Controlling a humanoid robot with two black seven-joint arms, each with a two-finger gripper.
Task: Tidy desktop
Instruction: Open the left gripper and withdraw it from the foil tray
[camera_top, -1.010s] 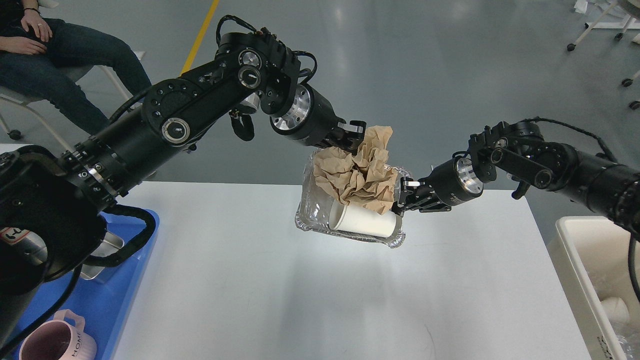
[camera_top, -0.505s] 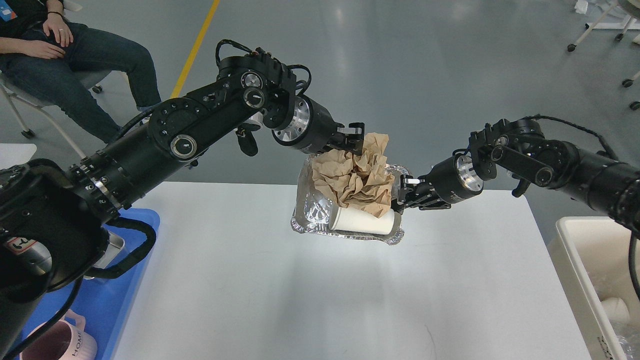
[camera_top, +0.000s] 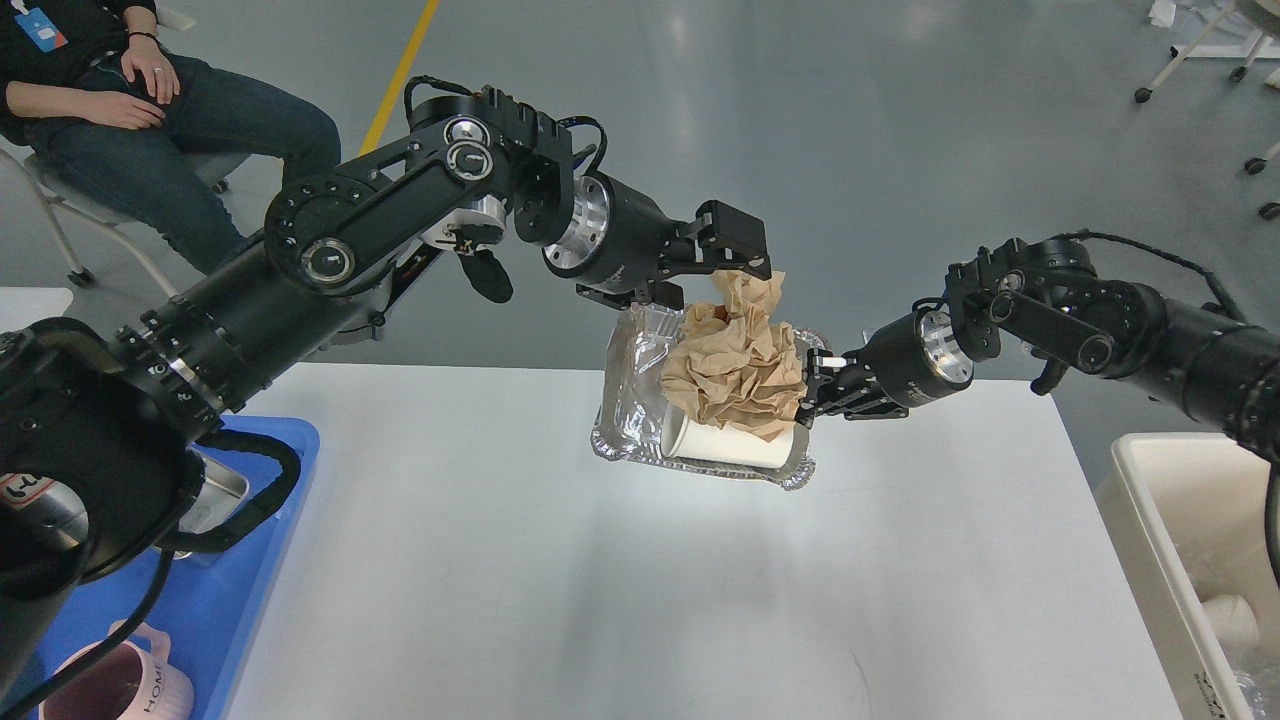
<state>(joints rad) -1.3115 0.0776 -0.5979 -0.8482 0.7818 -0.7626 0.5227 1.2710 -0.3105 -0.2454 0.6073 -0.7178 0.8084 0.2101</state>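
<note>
The white desktop fills the lower middle of the head view. Above its far part hangs a foil tray, tilted, casting a shadow on the desktop. In the tray lie crumpled brown paper and a white paper cup on its side. My right gripper is shut on the tray's right rim. My left gripper sits right at the top tip of the paper; its dark fingers are wide open.
A blue tray at the left edge holds a pink mug and a metal container. A cream bin stands off the right end of the desktop. A person sits at the upper left.
My left gripper has opened wide at the top of the paper. The paper wad has shifted right in the tray. The right gripper has barely moved.
</note>
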